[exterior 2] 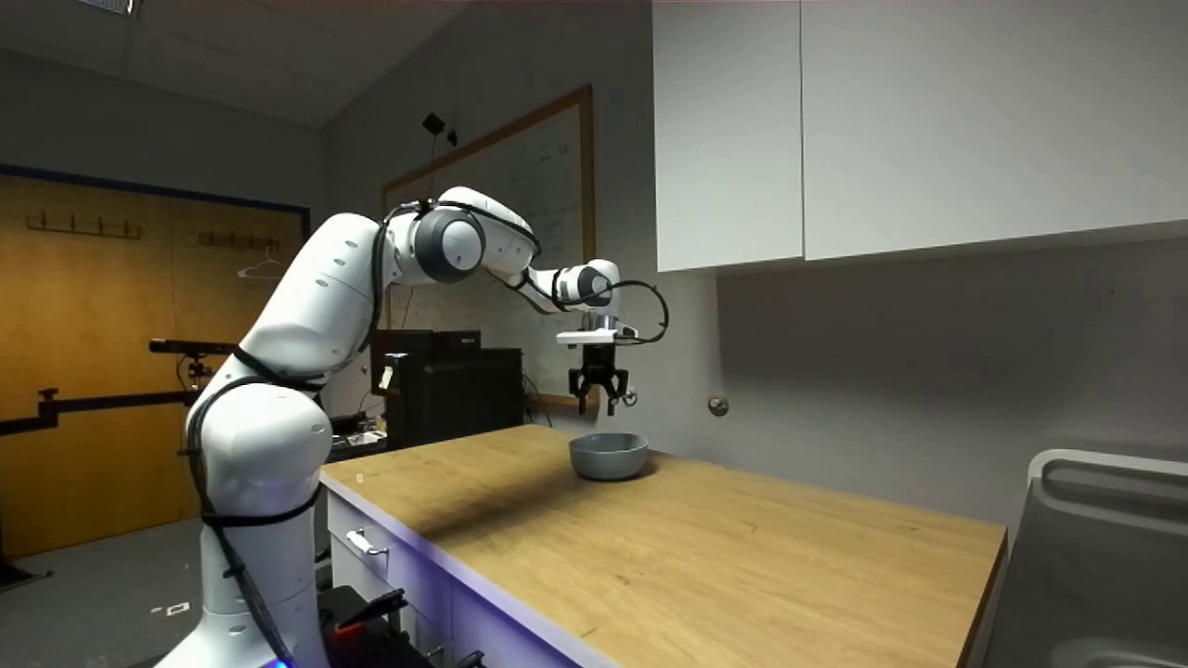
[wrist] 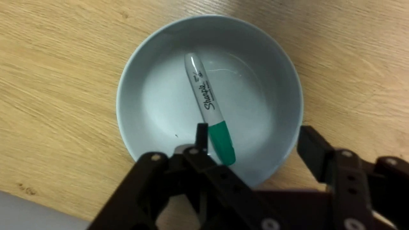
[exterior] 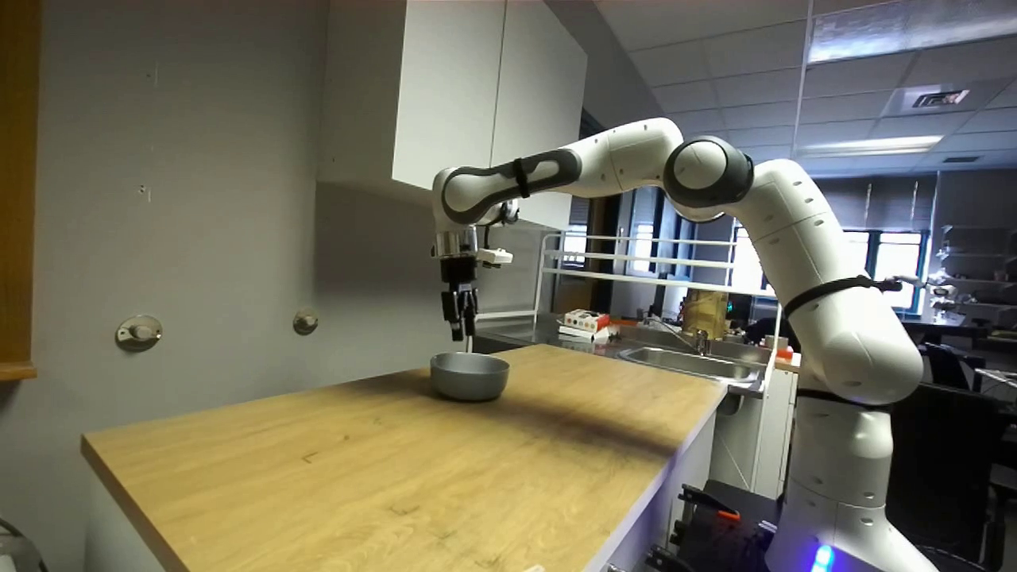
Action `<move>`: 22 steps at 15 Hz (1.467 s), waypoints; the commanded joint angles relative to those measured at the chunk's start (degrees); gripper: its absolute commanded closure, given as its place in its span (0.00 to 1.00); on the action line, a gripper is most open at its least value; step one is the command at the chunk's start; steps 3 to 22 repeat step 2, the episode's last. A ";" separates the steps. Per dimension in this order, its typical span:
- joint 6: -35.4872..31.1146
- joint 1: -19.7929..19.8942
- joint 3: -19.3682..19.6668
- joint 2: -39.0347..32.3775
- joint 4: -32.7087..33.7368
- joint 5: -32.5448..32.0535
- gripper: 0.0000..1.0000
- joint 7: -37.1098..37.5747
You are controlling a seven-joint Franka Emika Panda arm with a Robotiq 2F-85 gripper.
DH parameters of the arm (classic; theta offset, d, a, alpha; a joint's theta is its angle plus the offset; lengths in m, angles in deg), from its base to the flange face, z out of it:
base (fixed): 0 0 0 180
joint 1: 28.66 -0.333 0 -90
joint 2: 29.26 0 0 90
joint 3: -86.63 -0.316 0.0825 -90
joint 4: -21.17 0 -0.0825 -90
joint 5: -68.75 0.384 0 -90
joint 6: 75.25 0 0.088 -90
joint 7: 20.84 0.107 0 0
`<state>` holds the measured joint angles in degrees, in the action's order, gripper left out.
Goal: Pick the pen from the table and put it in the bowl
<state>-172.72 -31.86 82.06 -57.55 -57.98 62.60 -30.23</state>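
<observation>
The pen (wrist: pixel 206 95) is a grey marker with a green cap. It lies inside the bowl (wrist: pixel 271 92) in the wrist view and is hidden by the bowl wall in both exterior views. The round grey bowl stands upright on the wooden table (exterior: pixel 381 477), as both exterior views show (exterior: pixel 469 377) (exterior 2: pixel 608 457). My gripper (wrist: pixel 253 132) is open and empty, its fingers spread apart. It hangs above the bowl, pointing down, in both exterior views (exterior: pixel 463 327) (exterior 2: pixel 598 405). In the wrist view one finger overlaps the bowl near the pen's cap.
A wall with round metal fixtures (exterior: pixel 139 333) runs along the table's back edge. White cabinets (exterior: pixel 453 95) hang above. A sink (exterior: pixel 691 363) and a small box (exterior: pixel 586 320) lie beyond one table end. A grey plastic item (exterior 2: pixel 1095 547) stands past that same end.
</observation>
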 commanded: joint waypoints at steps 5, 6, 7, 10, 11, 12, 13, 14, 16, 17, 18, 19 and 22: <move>1.95 -0.34 0.35 -0.02 0.90 0.23 0.00 -0.71; 1.95 -0.34 0.35 -0.02 0.90 0.23 0.00 -0.71; 1.95 -0.34 0.35 -0.02 0.90 0.23 0.00 -0.71; 1.95 -0.34 0.35 -0.02 0.90 0.23 0.00 -0.71; 1.95 -0.34 0.35 -0.02 0.90 0.23 0.00 -0.71; 1.95 -0.34 0.35 -0.02 0.90 0.23 0.00 -0.71; 1.95 -0.34 0.35 -0.02 0.90 0.23 0.00 -0.71; 1.95 -0.34 0.35 -0.02 0.90 0.23 0.00 -0.71; 1.95 -0.34 0.35 -0.02 0.90 0.23 0.00 -0.71; 1.95 -0.34 0.35 -0.02 0.90 0.23 0.00 -0.71; 1.95 -0.34 0.35 -0.02 0.90 0.23 0.00 -0.71; 1.95 -0.34 0.35 -0.02 0.90 0.23 0.00 -0.71; 1.95 -0.34 0.35 -0.02 0.90 0.23 0.00 -0.71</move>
